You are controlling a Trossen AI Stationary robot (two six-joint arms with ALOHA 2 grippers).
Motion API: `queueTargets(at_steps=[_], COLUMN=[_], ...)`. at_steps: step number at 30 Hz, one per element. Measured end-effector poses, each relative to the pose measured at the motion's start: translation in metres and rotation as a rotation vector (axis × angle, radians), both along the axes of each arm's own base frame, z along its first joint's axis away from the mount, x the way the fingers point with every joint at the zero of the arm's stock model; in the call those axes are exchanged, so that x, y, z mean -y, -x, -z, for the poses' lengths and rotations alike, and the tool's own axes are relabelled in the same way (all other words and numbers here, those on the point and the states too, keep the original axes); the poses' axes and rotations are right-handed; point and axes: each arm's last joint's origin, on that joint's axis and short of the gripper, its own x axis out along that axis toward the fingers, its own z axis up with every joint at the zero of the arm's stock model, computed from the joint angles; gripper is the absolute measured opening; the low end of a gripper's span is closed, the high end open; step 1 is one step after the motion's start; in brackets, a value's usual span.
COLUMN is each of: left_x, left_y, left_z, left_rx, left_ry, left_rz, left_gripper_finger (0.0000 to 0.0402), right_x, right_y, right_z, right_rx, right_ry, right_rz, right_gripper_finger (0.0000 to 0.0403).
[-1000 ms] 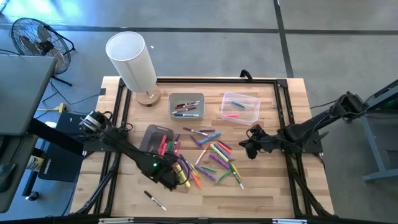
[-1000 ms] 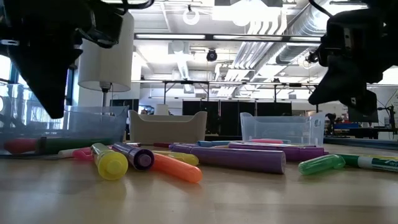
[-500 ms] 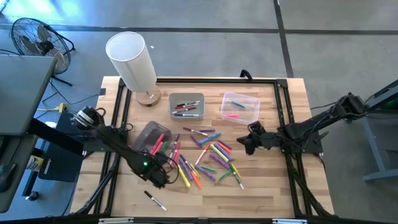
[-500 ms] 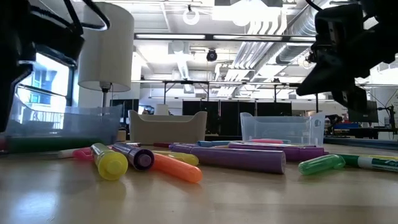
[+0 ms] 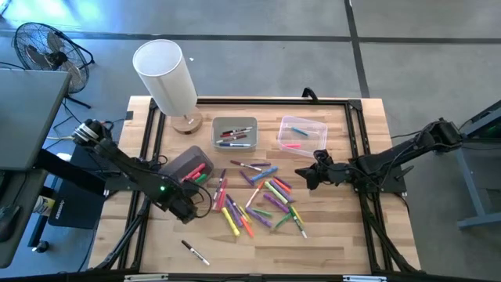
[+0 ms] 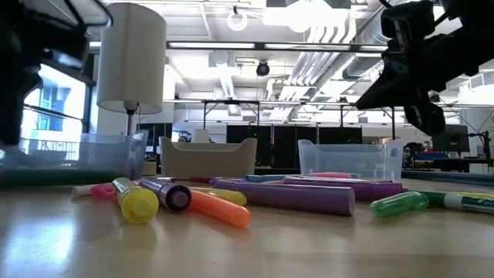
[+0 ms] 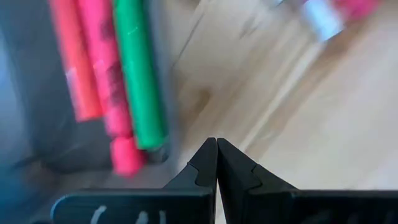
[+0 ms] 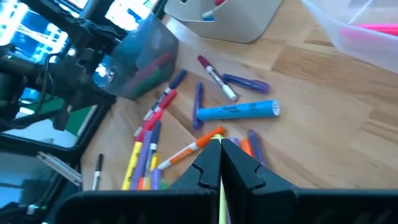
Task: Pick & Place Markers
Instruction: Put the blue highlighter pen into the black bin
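Several coloured markers (image 5: 258, 196) lie scattered flat on the wooden table's middle; they also show in the low view (image 6: 293, 197) and the right wrist view (image 8: 236, 111). A dark tinted bin (image 5: 184, 164) to their left holds an orange, a pink and a green marker (image 7: 134, 74). My left gripper (image 5: 194, 208) is shut and empty, just near of that bin, over bare wood (image 7: 216, 149). My right gripper (image 5: 304, 175) is shut and empty, hanging above the pile's right side (image 8: 219, 144).
A light grey bin (image 5: 235, 131) and a clear bin (image 5: 301, 135), each with a few markers, stand toward the far edge. A white lamp (image 5: 166, 74) stands at the far left corner. A lone black marker (image 5: 196, 252) lies near the near edge.
My left gripper has drawn back from the left side of the marker pile toward the table's left and a little toward the far edge, ending beside the tinted bin. My right gripper has risen slightly and shifted toward the far edge.
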Motion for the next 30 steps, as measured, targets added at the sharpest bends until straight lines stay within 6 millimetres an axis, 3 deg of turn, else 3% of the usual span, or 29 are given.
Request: queueTargets(at_steps=[4, 9, 19, 24, 30], left_x=[-0.004, -0.014, -0.021, -0.019, -0.018], left_y=[0.002, -0.005, -0.027, -0.030, -0.032], left_z=[-0.016, -0.028, -0.041, -0.044, -0.045], left_rx=[0.131, 0.253, 0.446, 0.489, 0.507], left_ry=[0.001, -0.002, 0.058, 0.079, 0.103], left_rz=[0.046, 0.035, 0.041, 0.056, 0.057], left_gripper_finger=[0.0000, 0.0000, 0.0000, 0.0000, 0.0000], right_x=[-0.005, -0.015, -0.026, -0.024, -0.007], right_y=[-0.013, -0.054, -0.150, -0.188, -0.208], right_z=[-0.012, -0.049, -0.097, -0.092, -0.074], right_rx=[0.000, -0.064, -0.526, -0.694, -0.778], right_ry=[0.050, 0.254, 0.464, 0.592, 0.626], right_rz=[-0.042, -0.154, -0.407, -0.571, -0.859], right_gripper_finger=[0.0000, 0.0000, 0.0000, 0.0001, 0.0021])
